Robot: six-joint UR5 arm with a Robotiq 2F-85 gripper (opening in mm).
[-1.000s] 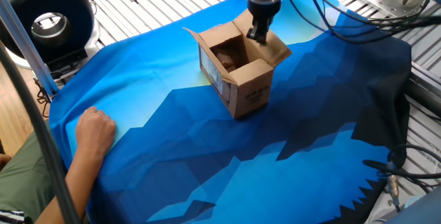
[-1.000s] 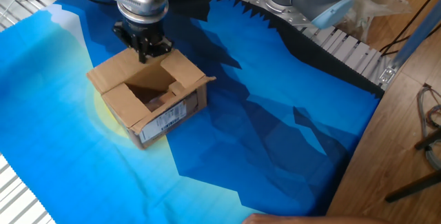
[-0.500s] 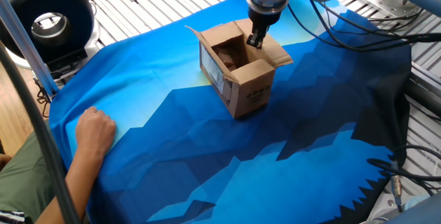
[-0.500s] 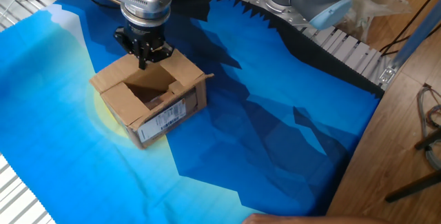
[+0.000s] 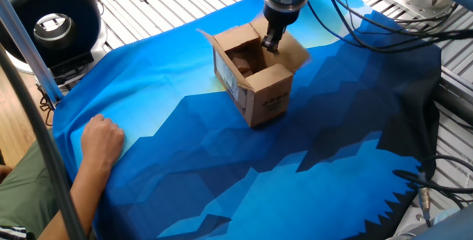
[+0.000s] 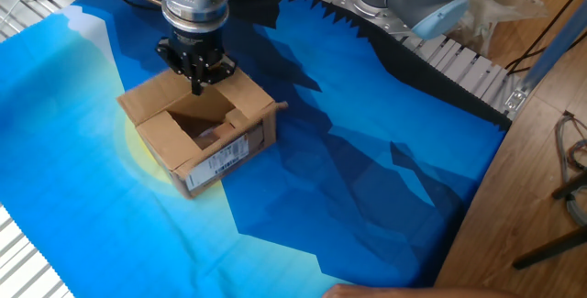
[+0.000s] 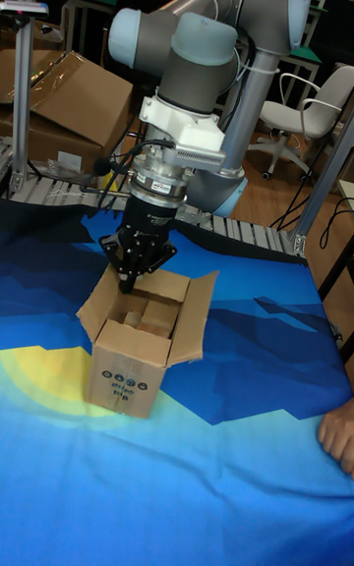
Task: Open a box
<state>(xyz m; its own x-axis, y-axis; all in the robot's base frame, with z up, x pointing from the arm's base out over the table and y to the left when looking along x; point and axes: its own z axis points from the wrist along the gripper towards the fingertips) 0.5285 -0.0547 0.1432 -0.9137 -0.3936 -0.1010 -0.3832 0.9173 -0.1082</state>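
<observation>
The end effector (image 6: 195, 84) points straight down at the back rim of the box (image 6: 197, 133), fingers drawn together, holding nothing. The box stands directly beneath it with flaps splayed. Blue cloth (image 5: 310, 144) lies open all around. The box's contents are unclear.

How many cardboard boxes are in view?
2. The open box sits on the blue cloth under the gripper; a larger carton lies behind the table. Others may be hidden.
</observation>
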